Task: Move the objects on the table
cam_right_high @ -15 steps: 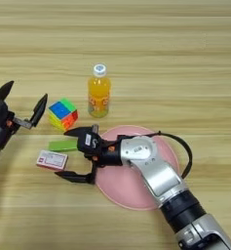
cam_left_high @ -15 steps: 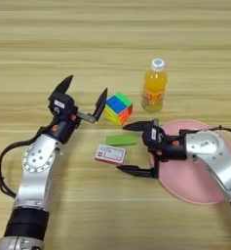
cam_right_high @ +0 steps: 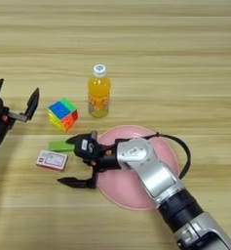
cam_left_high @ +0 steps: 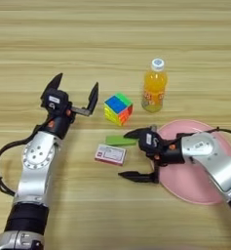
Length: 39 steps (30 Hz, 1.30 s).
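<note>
Worktop point(cam_left_high: 39, 44) view: your left tool point(cam_left_high: 74, 93) is hovering released just left of the puzzle cube point(cam_left_high: 118, 109), and your right tool point(cam_left_high: 134, 155) is gaping wide beside the card box point(cam_left_high: 110, 154) and green block point(cam_left_high: 121, 140). The juice bottle point(cam_left_high: 154, 86) is standing behind the pink plate point(cam_left_high: 195, 185).

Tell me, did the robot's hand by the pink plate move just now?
Yes. The right gripper sits open slightly lower than before, beside the red-and-white card box and below the green block.
</note>
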Available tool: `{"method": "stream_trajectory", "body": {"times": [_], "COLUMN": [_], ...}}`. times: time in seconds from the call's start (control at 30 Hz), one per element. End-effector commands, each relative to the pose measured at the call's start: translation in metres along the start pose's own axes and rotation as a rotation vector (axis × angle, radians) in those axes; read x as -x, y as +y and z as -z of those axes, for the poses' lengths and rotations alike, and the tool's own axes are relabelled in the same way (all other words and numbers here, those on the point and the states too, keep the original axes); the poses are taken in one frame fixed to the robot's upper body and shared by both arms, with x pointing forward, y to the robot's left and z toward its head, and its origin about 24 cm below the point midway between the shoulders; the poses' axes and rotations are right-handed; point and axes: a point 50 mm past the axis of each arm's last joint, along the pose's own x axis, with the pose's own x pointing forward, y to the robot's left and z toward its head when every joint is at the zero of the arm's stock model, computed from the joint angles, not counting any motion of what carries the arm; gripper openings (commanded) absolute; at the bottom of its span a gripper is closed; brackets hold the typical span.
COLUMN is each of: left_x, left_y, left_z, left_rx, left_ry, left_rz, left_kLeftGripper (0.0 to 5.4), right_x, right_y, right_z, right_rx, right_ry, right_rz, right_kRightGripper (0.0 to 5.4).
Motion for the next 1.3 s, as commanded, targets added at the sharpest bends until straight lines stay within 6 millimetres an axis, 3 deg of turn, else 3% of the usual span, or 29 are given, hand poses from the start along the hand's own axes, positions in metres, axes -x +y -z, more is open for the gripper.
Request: {"method": "stream_trajectory", "body": {"times": [0.03, 0.8, 1.3], "left_x": [-0.005, -0.006, -0.004], "left_y": [0.005, 0.008, 0.007], "left_z": [-0.001, -0.001, -0.001], "left_rx": [-0.007, -0.015, -0.017], "left_ry": [0.001, -0.011, -0.007], "left_rz": [-0.057, -0.118, -0.120], "left_kLeftGripper": [5.40, 5.40, 5.40], "right_x": [-0.004, -0.022, -0.031], "right_y": [-0.002, 0.002, 0.004], "right_z": [-0.004, 0.004, 0.009], "right_rx": [0.024, 0.031, 0.038], "right_ry": [0.033, 0.130, 0.147], "right_rz": [-0.025, -0.068, -0.053], "right_kRightGripper": [4.67, 2.09, 2.09]}}
